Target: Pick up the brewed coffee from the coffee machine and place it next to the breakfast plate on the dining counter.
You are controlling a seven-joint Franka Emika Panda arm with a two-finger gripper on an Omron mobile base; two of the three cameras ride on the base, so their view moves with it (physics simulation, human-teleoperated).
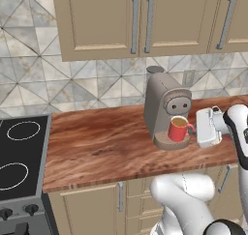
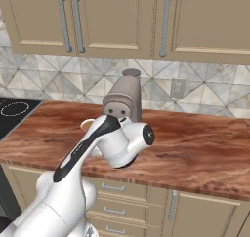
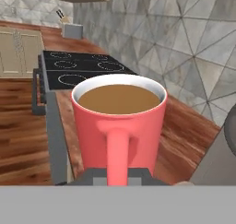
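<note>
We face a tiled wall (image 1: 72, 79) under beige cabinets (image 1: 97, 19), with a wood-grain bench (image 1: 97, 147) running below and a black stove (image 1: 22, 152) at its 9 o'clock end. On the bench stands the machine (image 1: 165, 110), grey-brown and rounded, two dark buttons on its round face. In the left base view the mug (image 1: 178, 129) is held in the air in front of the machine, below the face, with its handle pointing toward 3 o'clock. Our gripper (image 1: 197, 128) reaches in from 3 o'clock at mug height and meets that handle.

In the hand view the mug (image 3: 119, 126) is upright with brown coffee showing close to its white-lined rim, and its handle runs straight down toward 6 o'clock, into the dark parts of our jaws. The jaws are closed tight on the handle. Behind the mug in that view we see the stove (image 3: 78, 71) at 11 o'clock and the tiled wall (image 3: 175, 38) at 1 o'clock.

In the right base view our arm crosses in front of the machine (image 2: 124, 99), and we make out just a pale sliver of the mug's rim (image 2: 87, 124) at 9 o'clock of the wrist. An outlet (image 2: 177, 88) sits on the wall at 3 o'clock of the machine.
</note>
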